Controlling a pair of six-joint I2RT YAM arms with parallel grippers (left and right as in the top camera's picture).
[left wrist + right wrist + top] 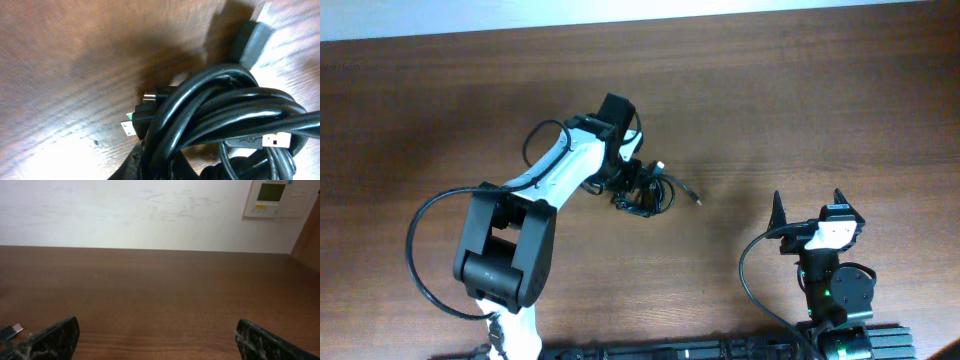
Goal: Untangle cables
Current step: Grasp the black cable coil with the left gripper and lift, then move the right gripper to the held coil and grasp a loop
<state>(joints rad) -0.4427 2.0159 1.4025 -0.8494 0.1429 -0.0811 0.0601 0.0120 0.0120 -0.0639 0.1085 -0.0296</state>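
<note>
My left pincer [628, 188] is down at the cables [650, 196], a black tangled bundle near the table's [840, 90] centre. It grips them. 1 plug end trails toward 3 o'clock. My right pincer [809, 208], at 4 o'clock, gapes wide and holds nothing.

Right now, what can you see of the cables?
The cables are thin, glossy black cords, looped over one another in a tight tangle on the wooden table, near its middle. Metal-tipped plugs poke out. One loose end trails away from the arm. The left gripper sits over the tangle; it grips the cords.
</note>
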